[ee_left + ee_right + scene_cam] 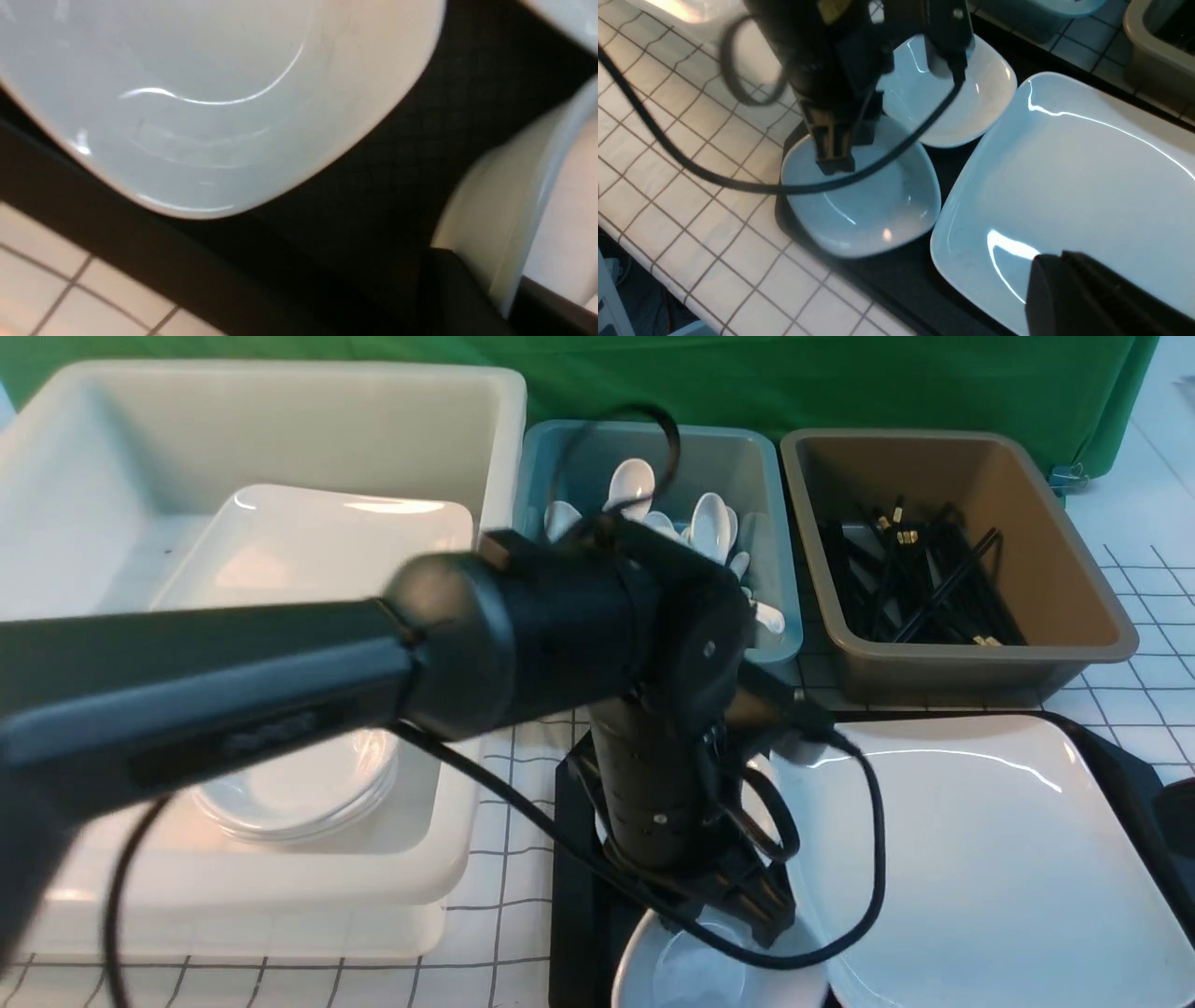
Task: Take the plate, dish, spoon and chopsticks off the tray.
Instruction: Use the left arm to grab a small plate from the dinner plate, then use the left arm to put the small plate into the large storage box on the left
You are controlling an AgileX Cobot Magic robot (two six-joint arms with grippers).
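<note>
**Left gripper pinched on the near dish, plate flat on the tray**

Front view: left gripper [756,905] down over the black, fine-textured tray [574,896], at the far rim of the near dish [709,980], a small glossy white rounded bowl at the tray's near edge. Just to the right, the plate [980,859]: large, glossy white, rounded-square with a shallow raised rim, lying flat across the tray's right part. Beyond the tray, a blue bin [767,523] of white spoons [635,485] and a brown bin [1055,523] of black chopsticks [924,579] with gold bands. To the left, a white bin [504,429] holding more white crockery.

Left wrist view: blurred. One white dish across the upper part, a second white rim just beside a dark finger [444,289], black tray [373,163] between. Hard to tell one dish from the other here.

Right wrist view: left gripper [836,161] with fingers drawn close together, clamped on the near dish [868,205] at its rim. Far dish [971,93] just behind it, plate [1064,177] close alongside both, all on the tray [896,275]. Right gripper [1064,280] a dark mass above the plate's near part, closed, holding nothing.
</note>
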